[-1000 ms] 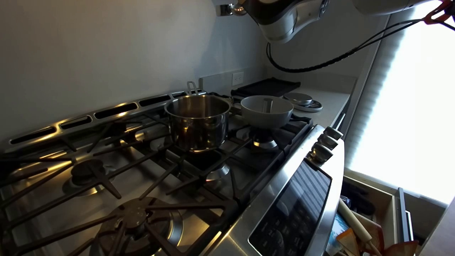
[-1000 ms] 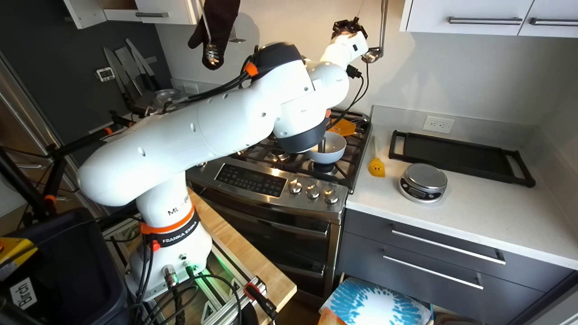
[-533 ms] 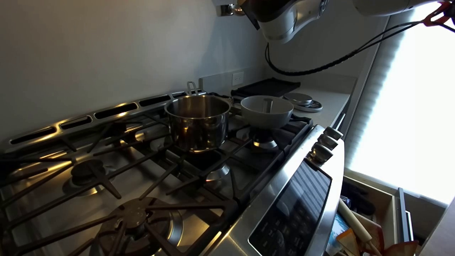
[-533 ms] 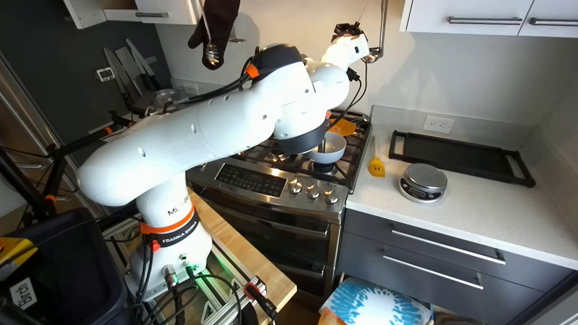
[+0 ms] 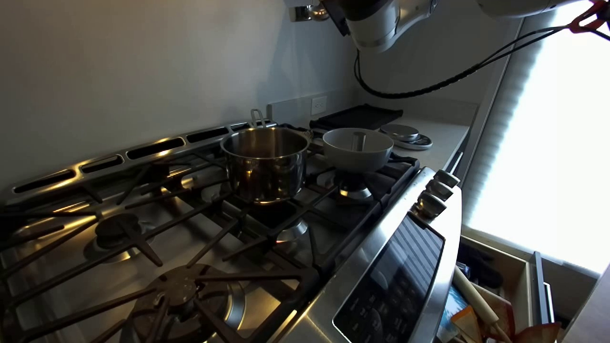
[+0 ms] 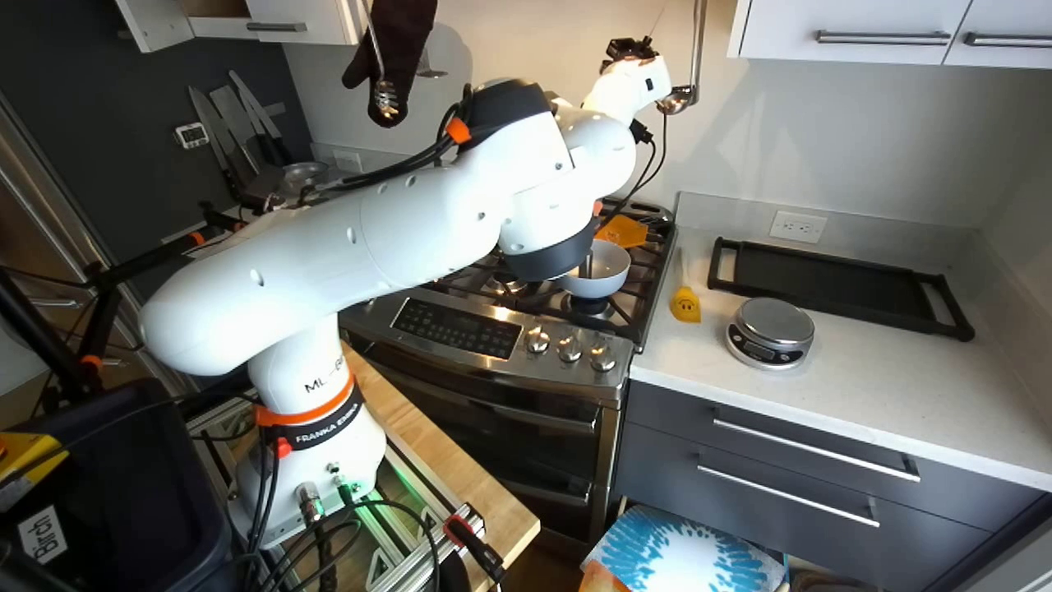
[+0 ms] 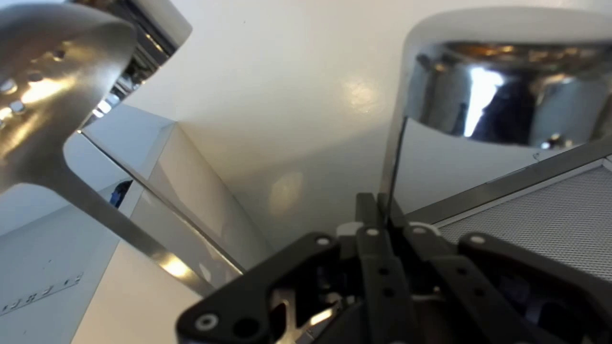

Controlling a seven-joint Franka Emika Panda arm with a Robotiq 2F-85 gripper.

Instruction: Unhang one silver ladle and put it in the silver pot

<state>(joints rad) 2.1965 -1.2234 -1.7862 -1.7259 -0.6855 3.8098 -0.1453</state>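
My gripper (image 7: 380, 205) is shut on the thin, edge-on handle of a silver ladle (image 7: 507, 95) in the wrist view. Its shiny cylindrical bowl is to the upper right, against the wall. A perforated silver ladle (image 7: 62, 86) is to the left, apart from the jaws, with another shiny ladle (image 7: 158, 38) behind it. In an exterior view, my gripper's dark body (image 6: 631, 49) is high by the wall, left of a hanging ladle bowl (image 6: 678, 100); the fingertips are hidden. The silver pot (image 5: 267, 174) stands upright on the stove well below; the arm hides it in an exterior view.
A pale pan with a centre tube (image 5: 360, 152) stands beside the pot. An orange utensil (image 6: 623, 232) lies behind it. A dark mitt (image 6: 399, 49) and a fork-like utensil (image 6: 385, 94) hang left. Upper cabinets (image 6: 855, 29), a black tray (image 6: 838, 288) and a scale (image 6: 771, 329) are right.
The wrist and gripper have barely moved, and the arm's cable has swung slightly. The pot and the other hanging utensils have not moved.
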